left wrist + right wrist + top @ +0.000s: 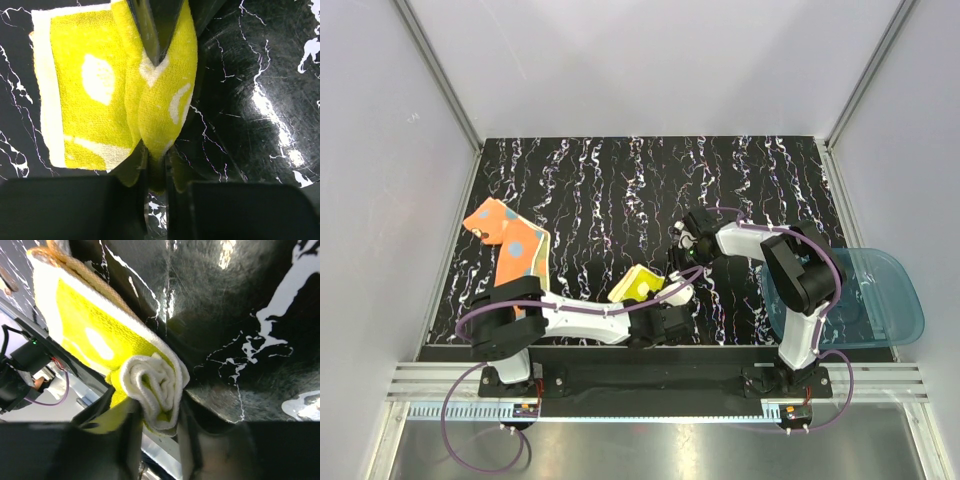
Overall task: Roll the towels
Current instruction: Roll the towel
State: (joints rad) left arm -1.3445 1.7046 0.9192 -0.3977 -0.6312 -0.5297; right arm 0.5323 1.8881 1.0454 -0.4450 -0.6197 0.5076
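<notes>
The yellow towel [638, 284] lies partly rolled on the black marbled table [620, 190], near the front middle. In the left wrist view the yellow towel [90, 90] has a flat part on the left and a rolled fold on the right. My left gripper [156, 160] is shut on the tip of that fold. In the right wrist view the spiral end of the yellow towel's roll [157, 385] sits between the fingers of my right gripper [157, 412], which is shut on it. The orange dotted towel [510, 245] lies crumpled at the left, away from both grippers.
A translucent blue tray [865, 295] overhangs the table's right edge behind the right arm. The left arm [580, 320] stretches along the front edge. Grey walls enclose the table on three sides.
</notes>
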